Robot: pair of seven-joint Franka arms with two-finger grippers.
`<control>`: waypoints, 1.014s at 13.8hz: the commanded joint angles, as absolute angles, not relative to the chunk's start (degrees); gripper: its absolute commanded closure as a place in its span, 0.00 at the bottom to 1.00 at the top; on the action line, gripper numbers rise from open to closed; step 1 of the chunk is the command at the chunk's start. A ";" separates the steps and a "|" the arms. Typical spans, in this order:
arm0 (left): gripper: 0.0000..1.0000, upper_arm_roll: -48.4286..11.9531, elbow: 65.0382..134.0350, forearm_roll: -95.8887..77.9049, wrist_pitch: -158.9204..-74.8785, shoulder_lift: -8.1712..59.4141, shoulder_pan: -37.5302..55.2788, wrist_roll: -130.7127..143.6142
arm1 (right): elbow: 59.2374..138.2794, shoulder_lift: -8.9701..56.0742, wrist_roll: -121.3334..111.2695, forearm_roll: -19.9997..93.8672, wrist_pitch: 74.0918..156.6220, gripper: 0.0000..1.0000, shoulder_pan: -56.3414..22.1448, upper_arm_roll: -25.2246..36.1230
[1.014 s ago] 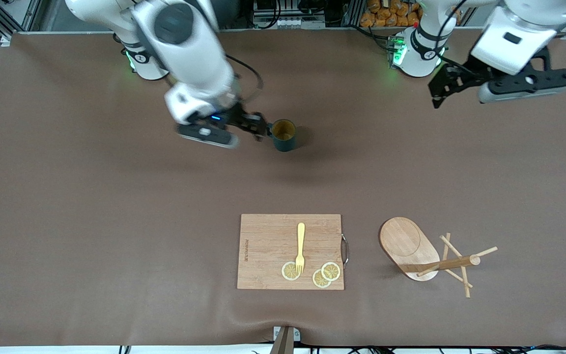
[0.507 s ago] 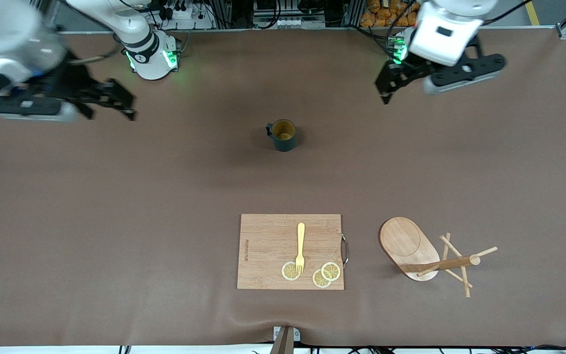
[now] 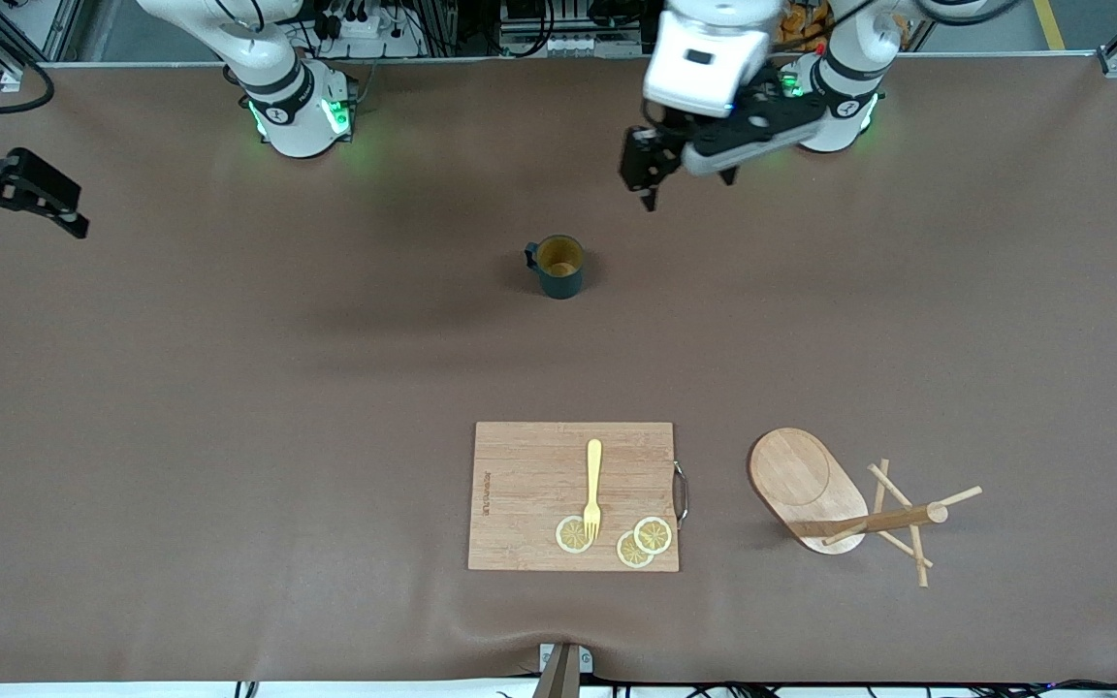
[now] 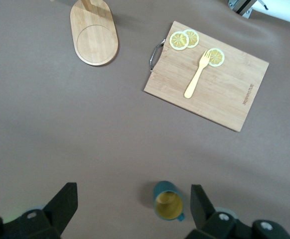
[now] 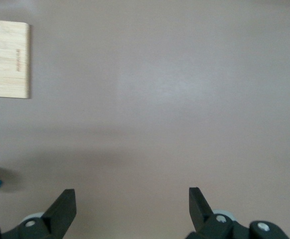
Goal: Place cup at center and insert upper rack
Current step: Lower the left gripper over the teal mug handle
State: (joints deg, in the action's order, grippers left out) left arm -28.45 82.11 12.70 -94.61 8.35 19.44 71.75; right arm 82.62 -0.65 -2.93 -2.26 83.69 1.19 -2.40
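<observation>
Standing cup (image 3: 559,267): upright, alone on the table.
Left gripper (image 3: 644,174): hung over the table near the cup, fingers wide apart, empty.
Right gripper (image 3: 20,199): well apart from the cup, fingers wide apart, empty.

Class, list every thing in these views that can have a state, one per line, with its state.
cup: upright, empty, free on the table.
upper rack: tipped over, post lying sideways.
fork: flat on the cutting board, tines on a lemon slice.
left gripper: open, empty.
right gripper: open, empty.

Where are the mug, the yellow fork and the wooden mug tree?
cup (image 3: 559,267), front view, on its rim.
fork (image 3: 593,485), front view, on its handle.
upper rack (image 3: 806,480), front view, on its oval base.
</observation>
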 commanded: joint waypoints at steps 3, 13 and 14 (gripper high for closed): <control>0.00 -27.86 77.61 23.89 -94.66 16.68 30.92 87.51 | 87.26 -2.20 -5.80 -2.72 86.03 0.00 3.16 -2.11; 0.00 -21.21 77.08 36.74 -94.13 29.26 50.41 112.38 | 91.67 -1.94 -5.80 -2.73 89.74 0.00 3.87 -0.97; 0.00 -17.96 76.04 36.74 -94.04 30.83 54.19 114.59 | 91.67 -1.76 -5.63 -2.55 89.74 0.00 3.87 -0.97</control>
